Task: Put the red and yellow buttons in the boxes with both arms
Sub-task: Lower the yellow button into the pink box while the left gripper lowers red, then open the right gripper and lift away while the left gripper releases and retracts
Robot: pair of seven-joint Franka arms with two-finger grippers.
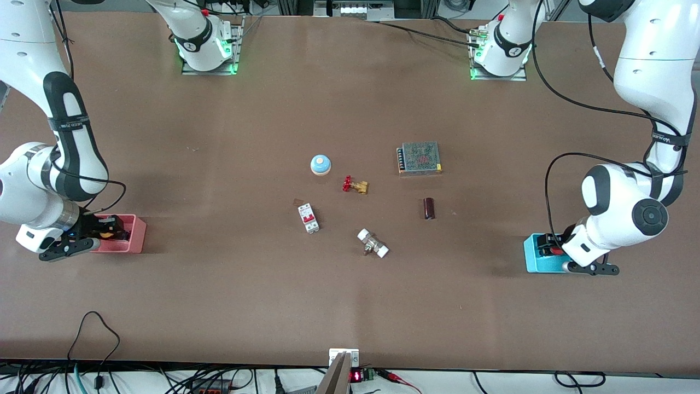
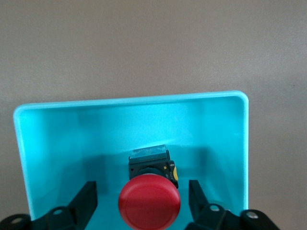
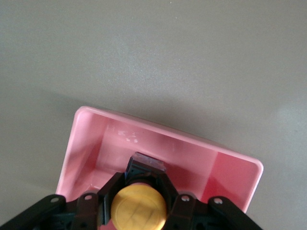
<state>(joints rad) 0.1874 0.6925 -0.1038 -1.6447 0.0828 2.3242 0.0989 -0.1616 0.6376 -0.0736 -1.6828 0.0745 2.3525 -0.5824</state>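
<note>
The left gripper (image 2: 142, 203) is standing over the cyan box (image 2: 57, 139) with its jaws spread wide of the red button (image 2: 149, 201), which is sitting free inside it, so that half looks done. The right gripper (image 3: 139, 201) is hanging over the pink box (image 3: 86, 139), jaws clamped on the yellow button (image 3: 139, 207); releasing it is what remains.
</note>
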